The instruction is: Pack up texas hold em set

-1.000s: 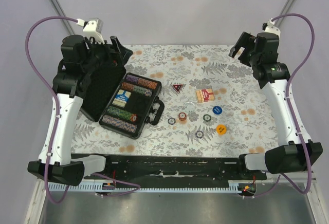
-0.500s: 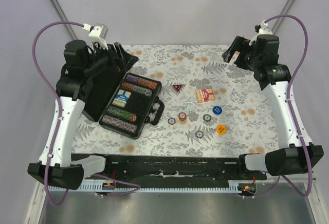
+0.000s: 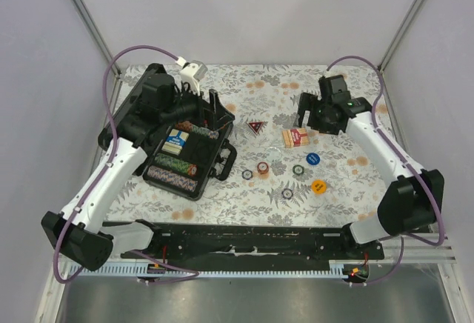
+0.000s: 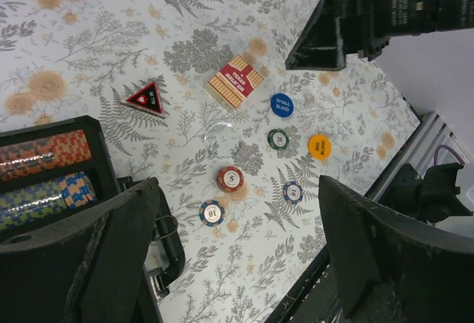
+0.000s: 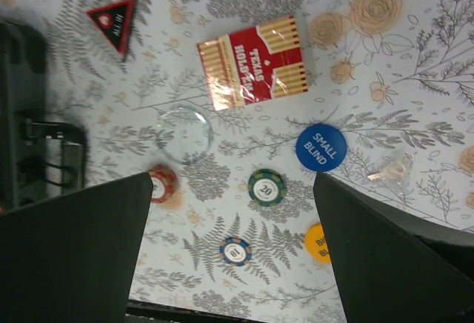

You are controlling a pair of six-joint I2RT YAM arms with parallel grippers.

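Note:
The black briefcase (image 3: 222,161) lies open at the left, with rows of chips (image 3: 175,167) and a card pack (image 3: 175,143) inside. On the table lie the red card deck (image 3: 295,137), the red-marked triangle (image 3: 256,126), several loose chips (image 3: 262,167), a blue disc (image 3: 313,158) and an orange disc (image 3: 318,186). My left gripper (image 3: 212,108) hangs open and empty above the case's far right corner. My right gripper (image 3: 305,108) hangs open and empty just behind the deck. The left wrist view shows the deck (image 4: 235,81), the triangle (image 4: 146,99) and the case (image 4: 52,167). The right wrist view shows the deck (image 5: 252,73) and a 20 chip (image 5: 266,187).
A clear round disc (image 5: 184,135) lies between the deck and the chips. A small clear piece (image 5: 389,169) lies right of the blue disc (image 5: 321,147). The case handle (image 3: 227,156) points toward the loose chips. The table's near edge rail (image 3: 244,232) runs along the front.
Both arms have swung down and inward from the far corners. The left gripper now hangs over the case, the right one near the card deck. The table things have not moved.

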